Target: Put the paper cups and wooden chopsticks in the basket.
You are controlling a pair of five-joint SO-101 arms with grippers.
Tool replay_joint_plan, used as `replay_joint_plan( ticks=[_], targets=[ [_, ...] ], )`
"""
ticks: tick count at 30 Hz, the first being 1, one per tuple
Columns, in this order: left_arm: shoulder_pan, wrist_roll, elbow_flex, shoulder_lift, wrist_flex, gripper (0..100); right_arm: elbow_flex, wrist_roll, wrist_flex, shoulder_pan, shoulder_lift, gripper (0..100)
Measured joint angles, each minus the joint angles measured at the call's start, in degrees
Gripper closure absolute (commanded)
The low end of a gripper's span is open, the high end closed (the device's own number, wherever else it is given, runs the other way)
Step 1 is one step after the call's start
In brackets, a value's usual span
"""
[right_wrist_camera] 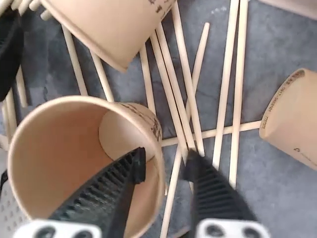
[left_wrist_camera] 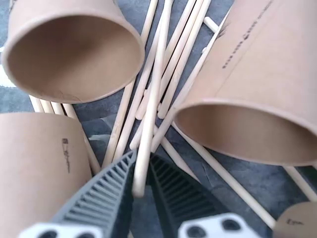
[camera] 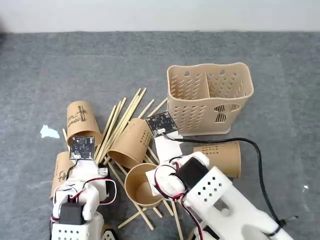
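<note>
My left gripper (left_wrist_camera: 141, 174) is shut on the end of one wooden chopstick (left_wrist_camera: 151, 106) that lies in a loose pile (camera: 120, 125) on the grey table. Paper cups on their sides surround it (left_wrist_camera: 74, 49), (left_wrist_camera: 257, 89), (left_wrist_camera: 34, 168). My right gripper (right_wrist_camera: 165, 157) is open and straddles the wall of an upright paper cup (right_wrist_camera: 69, 148), (camera: 142, 186), one finger inside and one outside. Another cup (camera: 222, 157) lies in front of the beige basket (camera: 207, 97), which stands upright at the back right.
Chopsticks (right_wrist_camera: 233, 74) fan out across the table under and between the cups. The left arm (camera: 80, 200) and right arm (camera: 210, 192) stand close together at the near edge. A black cable (camera: 257, 160) runs past the basket. A scrap of pale tape (camera: 49, 132) lies at the left.
</note>
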Motion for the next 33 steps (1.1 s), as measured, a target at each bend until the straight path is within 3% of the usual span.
replay_joint_plan(
  ticks=[9,19,25,33],
  targets=[
    [0.0,0.0,0.0,0.0,0.0,99,-2.4,2.2,3.2,4.0,-4.2,99.2],
    [0.0,0.0,0.0,0.0,0.0,99,-26.9,10.6,12.7,15.8,-9.7,99.2],
    [0.0,0.0,0.0,0.0,0.0,99,-40.3,16.7,11.1,24.4,-9.8,99.2],
    [0.0,0.0,0.0,0.0,0.0,99,-43.2,22.4,1.4,38.9,-9.1,99.2]
  ],
)
